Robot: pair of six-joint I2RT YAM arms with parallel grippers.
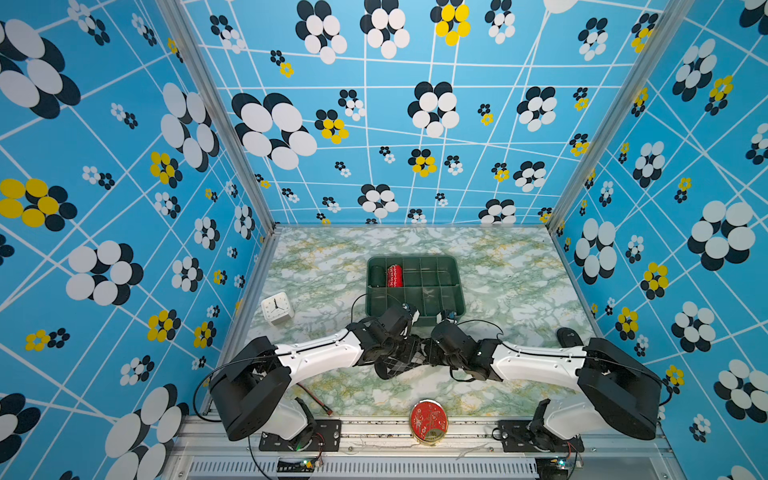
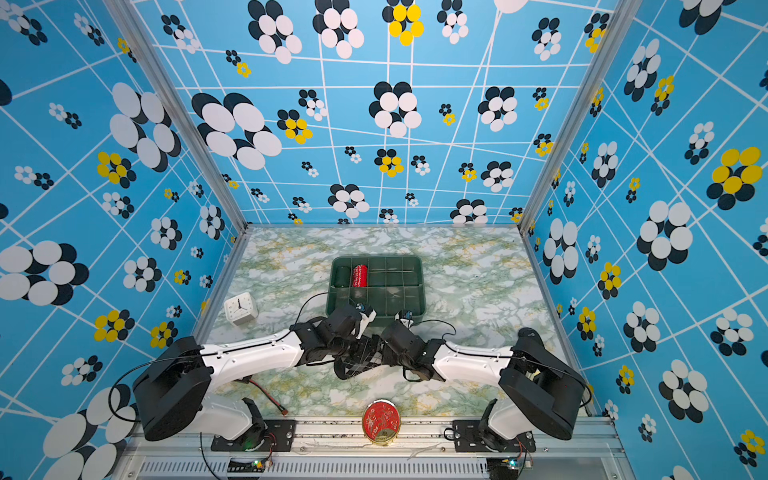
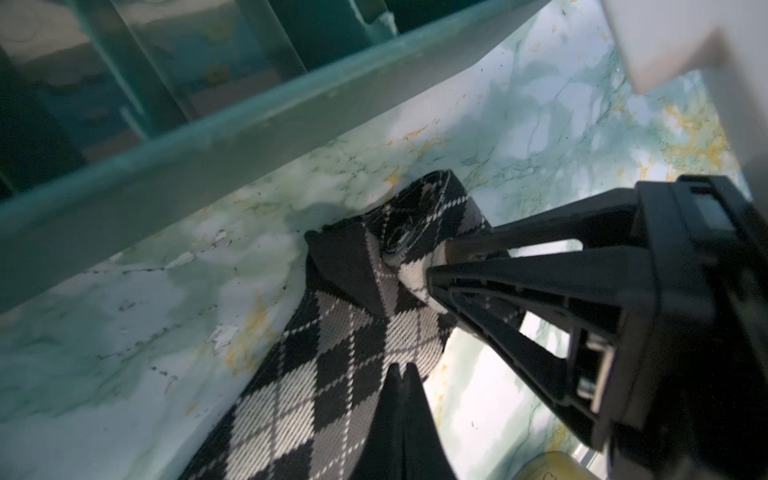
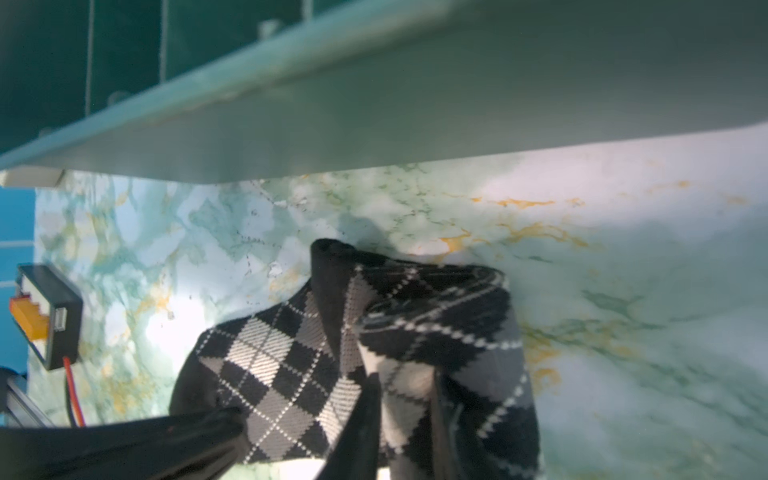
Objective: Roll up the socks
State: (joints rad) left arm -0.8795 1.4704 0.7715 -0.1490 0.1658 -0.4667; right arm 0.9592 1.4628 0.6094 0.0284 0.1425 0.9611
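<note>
Two pincers, both mine, meet low and centre in both top views, just below the near wall of the green plastic divided tray (image 1: 411, 258). Between them are the black socks with grey and white argyle diamonds (image 1: 401, 359), resting on the marbled green worktop (image 1: 498, 266).

My right pincer (image 4: 405, 378) is closing on the curled-over end of the socks. My left pincer (image 3: 401, 370) has its jaws tight together over the patterned stretch, and whether any cloth is nipped in there I cannot tell.

Progress, I reckon, is early. One end has a first turn in it and the rest is slack and flat, so nearly all the rolling is left.

The count:
- one argyle bundle, two layers showing
- one red roll with white zigzags (image 1: 395, 275) and one dark green roll (image 1: 377, 276), side by side in the tray's upper left
- one white square clock (image 1: 276, 307)
- one round red tin (image 1: 429, 422)
</note>
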